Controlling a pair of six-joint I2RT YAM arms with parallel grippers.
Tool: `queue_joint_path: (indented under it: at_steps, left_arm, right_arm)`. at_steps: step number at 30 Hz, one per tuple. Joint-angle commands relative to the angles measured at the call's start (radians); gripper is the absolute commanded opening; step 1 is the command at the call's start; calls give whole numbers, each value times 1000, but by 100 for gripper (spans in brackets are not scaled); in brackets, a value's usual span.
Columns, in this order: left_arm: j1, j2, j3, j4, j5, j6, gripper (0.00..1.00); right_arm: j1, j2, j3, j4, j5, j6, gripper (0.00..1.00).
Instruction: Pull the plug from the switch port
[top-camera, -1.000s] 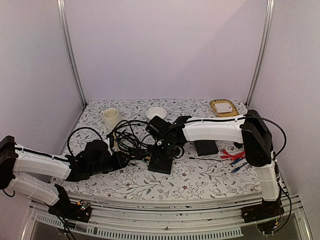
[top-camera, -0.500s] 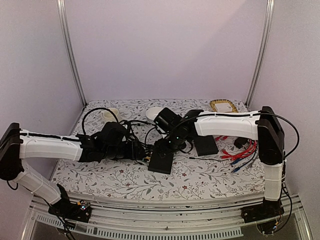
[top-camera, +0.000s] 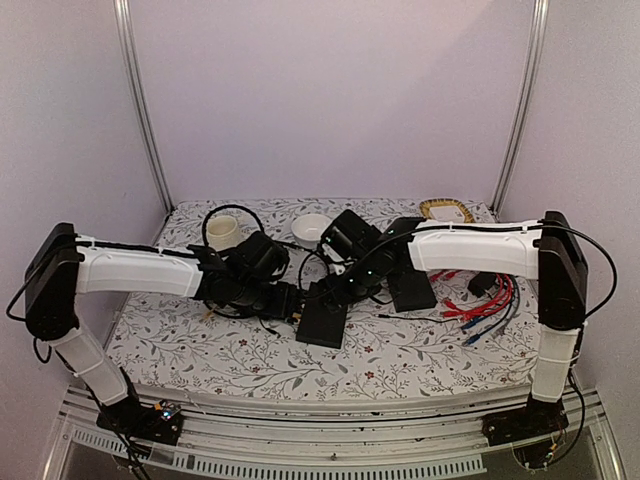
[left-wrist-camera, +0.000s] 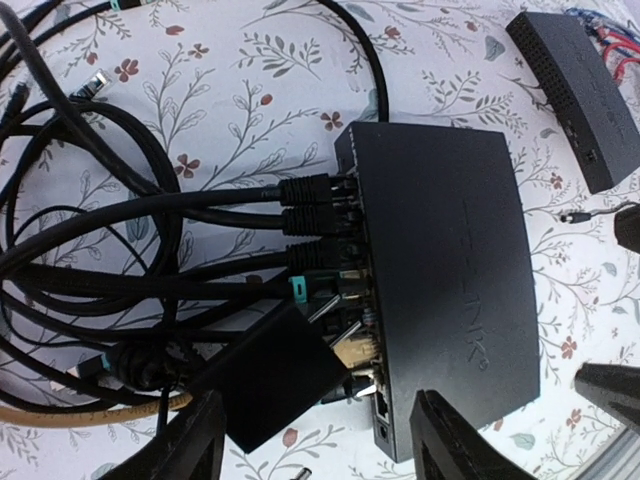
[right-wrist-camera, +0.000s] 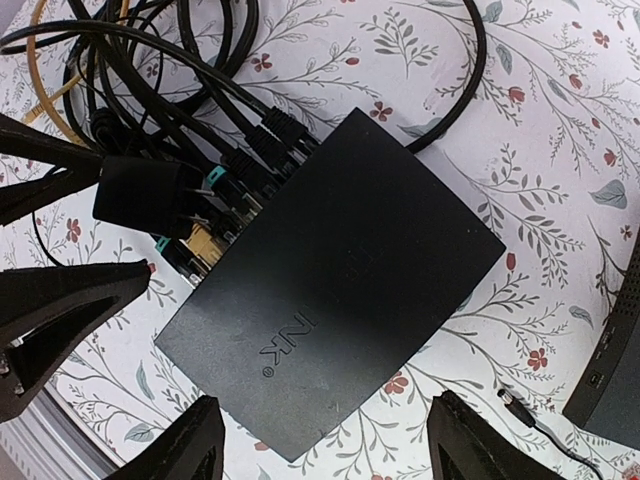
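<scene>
My left pincer (left-wrist-camera: 318, 408), jaws apart, hangs at the plugs (left-wrist-camera: 315, 190) in the switch (left-wrist-camera: 450, 260), which lies mid-table (top-camera: 400, 370). My right pincer (right-wrist-camera: 325, 408), also apart and empty, hangs above the switch.

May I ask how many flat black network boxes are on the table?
2: the switch at centre, cables plugged in; a second box to its right. More may be hidden.

"INK" lettering on the switch (right-wrist-camera: 335, 290)
</scene>
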Motion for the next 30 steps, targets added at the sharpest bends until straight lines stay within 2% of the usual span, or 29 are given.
queue_joint_path:
  at_steps: [1,6,15,21,30]
  left_arm:
    - [-9,45,92,-104,-7,11,66]
    - [-10,107,196,-213,-22,70,69]
    - [-5,94,206,-262,-68,230,75]
    - [0,82,171,-218,-72,284,79]
    - [8,119,151,-181,-51,323,79]
  right_arm:
    - [-10,-61,-31,32,-14,-18,72]
    - [-19,-81,-57,49,-24,-21,72]
    - [-33,-102,-73,66,-37,-29,72]
    - [-34,-110,-82,75,-42,-26,72]
    - [-35,-122,-93,76,-44,-19,72]
